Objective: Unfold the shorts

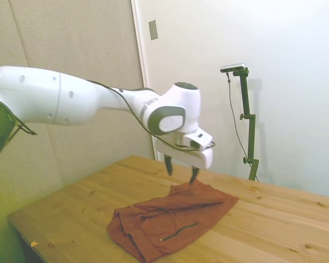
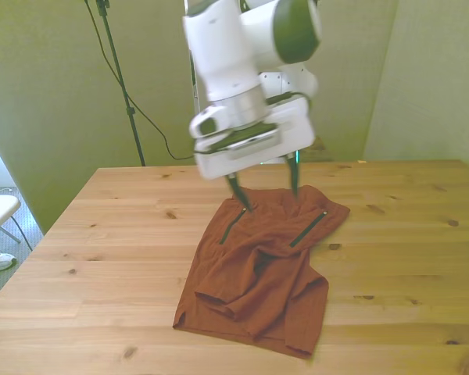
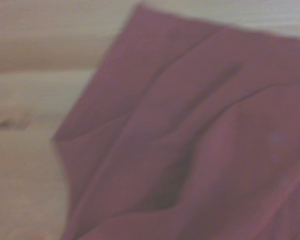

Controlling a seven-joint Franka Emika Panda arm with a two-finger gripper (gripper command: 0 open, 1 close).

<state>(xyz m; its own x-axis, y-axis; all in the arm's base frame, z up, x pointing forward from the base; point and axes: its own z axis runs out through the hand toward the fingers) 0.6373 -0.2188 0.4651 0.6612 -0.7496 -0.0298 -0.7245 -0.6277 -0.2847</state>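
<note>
The shorts (image 2: 254, 273) are soft, matt woven cloth, rust-red, creased into loose folds, with two short dark zipper lines; in the blurred wrist view the cloth (image 3: 190, 145) looks smooth and dull. The counter (image 2: 125, 234) is pale planked wood with visible grain and dark knots, faintly satin. The arm (image 1: 71, 98) has a smooth, glossy white plastic shell with grey joint caps. The fingers (image 2: 236, 190) look dark and matt.

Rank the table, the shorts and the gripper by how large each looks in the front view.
1. The table: widest, spanning the picture.
2. The shorts.
3. The gripper, counting only the open fingers. It hangs nearer the camera than the far table edge, so its look is somewhat inflated.
</note>
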